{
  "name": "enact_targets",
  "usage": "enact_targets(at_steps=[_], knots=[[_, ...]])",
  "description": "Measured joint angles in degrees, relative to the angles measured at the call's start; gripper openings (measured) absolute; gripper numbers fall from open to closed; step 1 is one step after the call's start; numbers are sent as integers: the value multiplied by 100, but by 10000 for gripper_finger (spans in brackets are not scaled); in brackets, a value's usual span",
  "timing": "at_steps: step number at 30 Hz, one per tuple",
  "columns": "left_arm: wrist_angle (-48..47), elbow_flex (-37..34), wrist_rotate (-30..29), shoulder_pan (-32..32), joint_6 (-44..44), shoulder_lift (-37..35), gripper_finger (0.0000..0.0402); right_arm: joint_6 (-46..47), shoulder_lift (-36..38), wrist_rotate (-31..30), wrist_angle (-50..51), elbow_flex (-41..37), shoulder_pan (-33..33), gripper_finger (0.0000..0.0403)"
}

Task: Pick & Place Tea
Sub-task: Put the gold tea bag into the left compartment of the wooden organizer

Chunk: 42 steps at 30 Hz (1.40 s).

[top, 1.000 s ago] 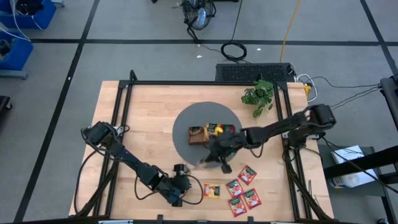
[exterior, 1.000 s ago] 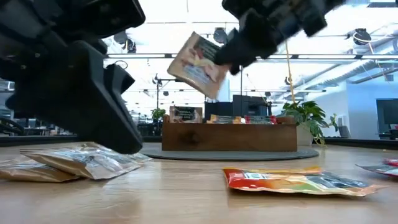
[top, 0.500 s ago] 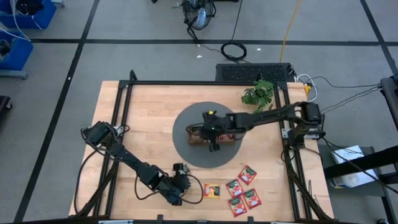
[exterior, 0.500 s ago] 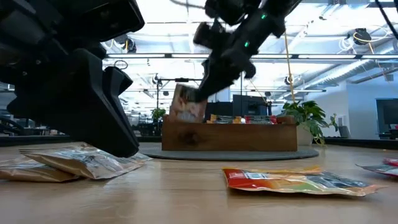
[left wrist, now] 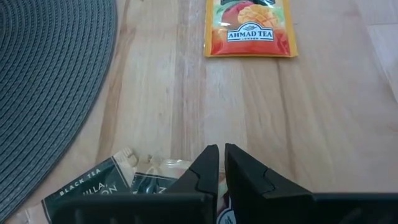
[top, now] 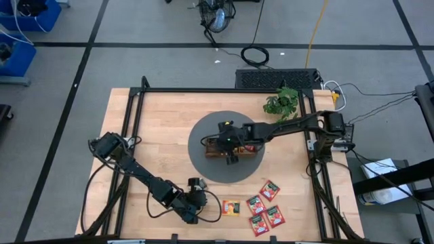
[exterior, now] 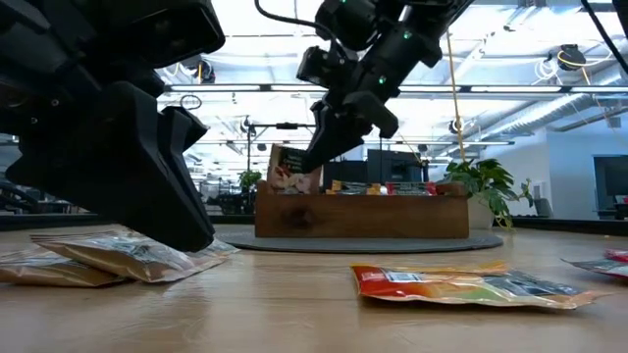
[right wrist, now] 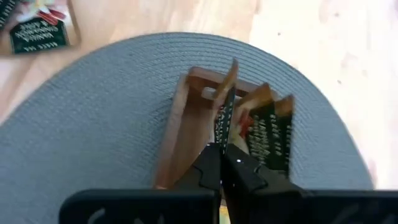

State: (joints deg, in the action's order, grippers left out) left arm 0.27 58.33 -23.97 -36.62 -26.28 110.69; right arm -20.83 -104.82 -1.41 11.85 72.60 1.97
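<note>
The left pincer (left wrist: 219,163) rests low on the surface (top: 156,135), fingers together, over cream tea packets (left wrist: 93,190). Farther off, the right pincer (exterior: 316,157) squeezes one tea packet (exterior: 290,169) above the wooden tray (exterior: 361,215). Let go crooked, it may snag the tray's edge and tip out.

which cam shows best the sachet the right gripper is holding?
Right wrist view: sachet edge-on between the right gripper fingers, over the wooden tray. Low view shows its face side-on. High view: hidden under the arm. Left wrist: not visible.
</note>
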Motion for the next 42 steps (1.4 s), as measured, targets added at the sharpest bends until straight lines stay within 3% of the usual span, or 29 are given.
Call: enact_targets(at_steps=[18,32,36,42], knots=[[-36,2,-53,0,-88,-4,35,-154,-165,-299,-331,0,182,18],[-13,2,-101,37,-87,-4,35,-380,-165,-165,1473,1084,174,1],[-13,2,-140,37,-71,-4,35,-374,-172,249,1516,1109,171,1],[-24,3,-147,37,-79,-4,35,-285,-490,284,1531,1150,171,0]])
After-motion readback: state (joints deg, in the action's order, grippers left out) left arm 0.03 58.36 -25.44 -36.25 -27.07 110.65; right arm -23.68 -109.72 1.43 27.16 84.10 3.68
